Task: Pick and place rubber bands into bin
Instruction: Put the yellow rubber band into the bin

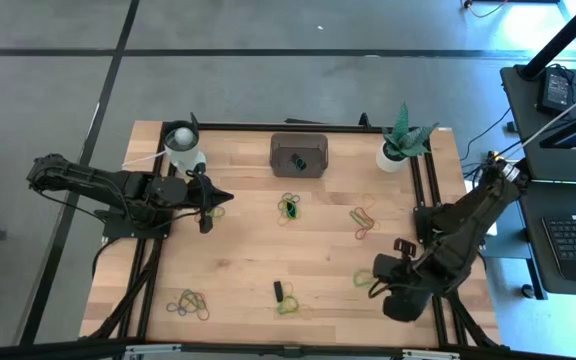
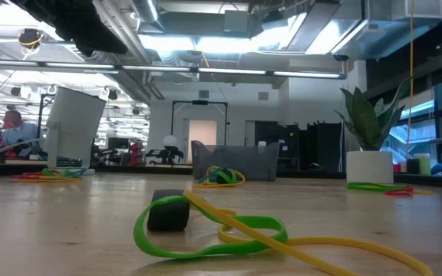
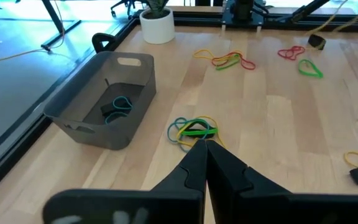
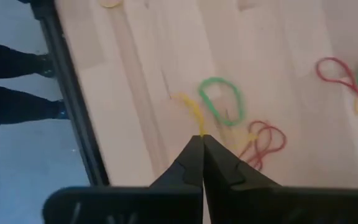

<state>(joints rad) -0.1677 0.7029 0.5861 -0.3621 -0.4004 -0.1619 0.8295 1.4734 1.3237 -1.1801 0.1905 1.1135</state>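
Observation:
Rubber bands lie in loose clusters on the wooden table: a green-yellow one mid-table [image 1: 289,210], one further right [image 1: 365,220], one at the near left [image 1: 188,303], and a green-yellow one by a black piece [image 2: 206,230]. The dark bin [image 1: 299,153] stands at the far edge and holds a teal band [image 3: 120,104]. My left gripper [image 3: 204,146] is shut and hovers just short of the mid-table cluster [image 3: 194,129]. My right gripper [image 4: 202,135] is at the near right [image 1: 378,280], shut on a yellow band, close to a green loop [image 4: 222,99] and a red one [image 4: 267,142]. My right gripper pinches a yellow rubber band [image 4: 194,115] between its two shut fingertips, coming at it slanting from above. The strand runs out from the fingertips toward the table beside the green loop. Whether its far end lies on the wood, I cannot tell.
A white cup [image 1: 181,140] stands at the far left and a white plant pot [image 1: 396,150] at the far right, either side of the bin. A black frame rail [image 4: 73,106] runs along the table edge by my right gripper. A person's legs [image 4: 11,68] show beyond it.

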